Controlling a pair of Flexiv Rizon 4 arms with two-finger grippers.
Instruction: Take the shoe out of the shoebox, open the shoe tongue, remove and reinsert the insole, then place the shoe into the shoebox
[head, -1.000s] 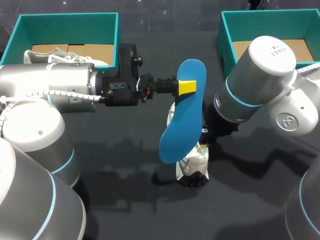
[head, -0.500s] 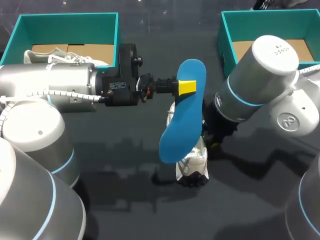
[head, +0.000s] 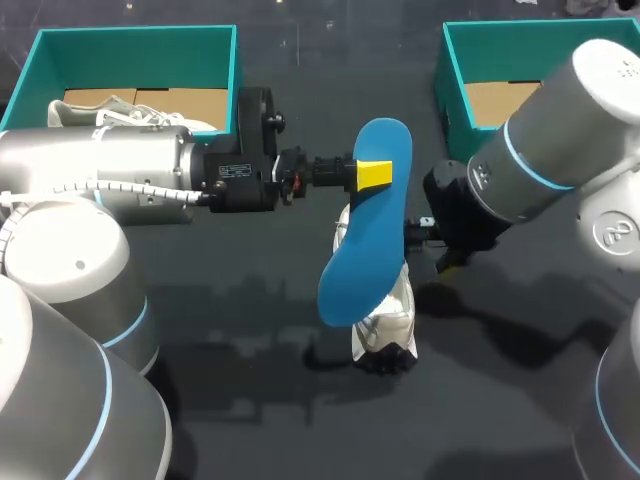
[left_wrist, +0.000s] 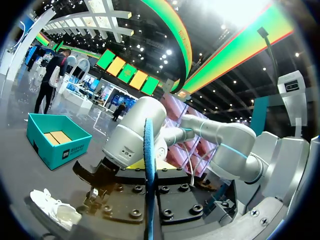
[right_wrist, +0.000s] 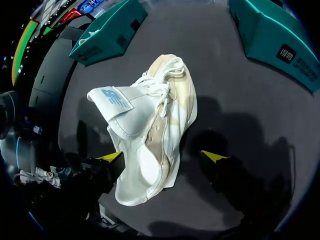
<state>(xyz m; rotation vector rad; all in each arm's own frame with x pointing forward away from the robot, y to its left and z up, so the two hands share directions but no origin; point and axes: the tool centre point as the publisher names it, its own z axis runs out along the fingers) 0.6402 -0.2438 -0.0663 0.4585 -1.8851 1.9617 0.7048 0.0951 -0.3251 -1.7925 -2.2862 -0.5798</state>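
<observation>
Two teal shoeboxes are set along the far side of the dark table: the left shoebox, in which a second white shoe is lying, and the right shoebox, partly covered by the right arm. The blue insole is held in the air over the middle of the table, clamped near its upper end by the left gripper. From the left wrist it is seen edge-on.

The white shoe is lying on the table under the insole's lower end. From the right wrist its tongue is seen pulled out from the laces. The right gripper is placed at the shoe's right side with its fingers spread apart. One fingertip is just beside the shoe and the other is apart from it, so nothing is gripped.
</observation>
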